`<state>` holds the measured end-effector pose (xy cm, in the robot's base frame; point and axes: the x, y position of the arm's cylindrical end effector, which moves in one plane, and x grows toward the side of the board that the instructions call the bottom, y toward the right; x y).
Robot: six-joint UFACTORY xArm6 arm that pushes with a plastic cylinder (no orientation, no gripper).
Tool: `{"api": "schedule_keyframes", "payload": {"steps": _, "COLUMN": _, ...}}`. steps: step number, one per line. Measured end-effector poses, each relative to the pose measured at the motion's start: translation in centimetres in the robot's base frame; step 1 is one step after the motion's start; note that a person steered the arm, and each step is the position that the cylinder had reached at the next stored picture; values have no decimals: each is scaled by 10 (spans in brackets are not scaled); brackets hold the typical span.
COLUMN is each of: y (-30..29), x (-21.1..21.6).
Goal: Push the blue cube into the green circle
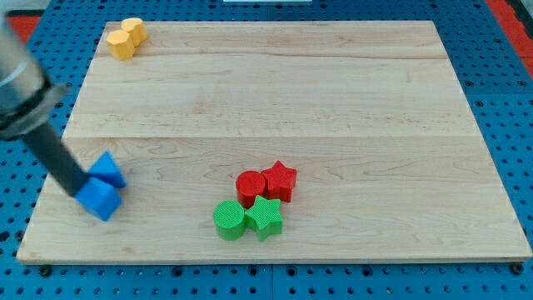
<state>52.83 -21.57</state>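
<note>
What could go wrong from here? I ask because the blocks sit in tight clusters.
1. My tip sits against two touching blue blocks, the blue cube and another blue block; a push may drag both.
2. The green circle touches the green star and red circle; an arriving cube may scatter them.

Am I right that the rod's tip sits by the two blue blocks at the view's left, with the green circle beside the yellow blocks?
Not quite. In the camera view the green circle sits beside the green star, below the red blocks; the yellow blocks are at the top left. My tip is by the blue blocks.
</note>
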Motion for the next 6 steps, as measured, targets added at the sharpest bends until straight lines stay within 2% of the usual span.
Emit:
{"api": "schedule_keyframes", "payload": {"steps": 1, "y": 16, "x": 1}}
{"api": "schedule_keyframes", "payload": {"steps": 2, "y": -29, "x": 1}}
{"api": "schedule_keyframes", "payload": {"steps": 3, "y": -31, "x": 2}}
{"api": "schedule_keyframes", "payload": {"steps": 4, "y": 15, "x": 20}}
{"api": "schedule_keyframes", "payload": {"steps": 5, "y": 97, "x": 29}}
{"api": "schedule_keyframes", "payload": {"steps": 6, "y": 58, "x": 30}}
